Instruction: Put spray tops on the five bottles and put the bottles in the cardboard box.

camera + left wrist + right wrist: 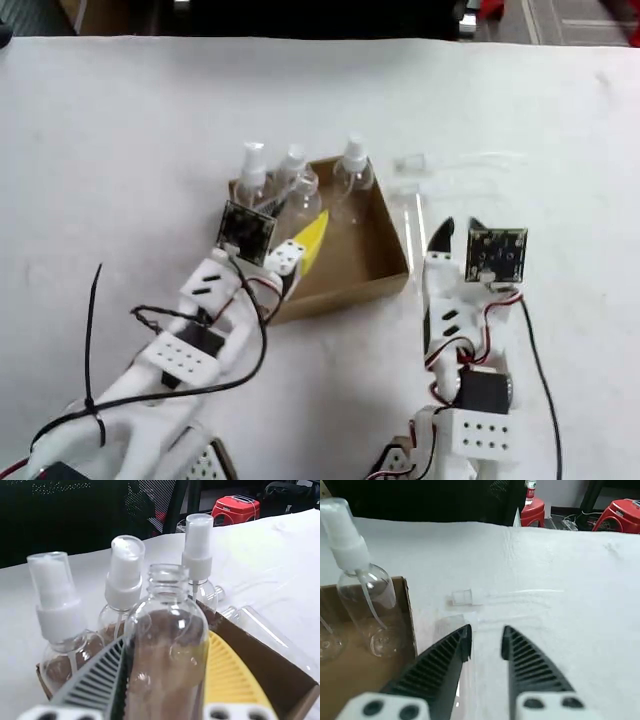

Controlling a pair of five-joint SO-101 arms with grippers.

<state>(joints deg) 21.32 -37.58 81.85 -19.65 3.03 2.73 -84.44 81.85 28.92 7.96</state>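
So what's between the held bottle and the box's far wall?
Three spray-topped bottles, standing behind the bare-necked bottle in the left gripper; left wrist view.

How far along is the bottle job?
Done: three capped bottles stand in the cardboard box. In hand: the left gripper holds a fourth bottle, uncapped, at the box. Left: cap it, then cap and box the fifth bottle lying on the table near a loose spray top; the right gripper hangs open by them.
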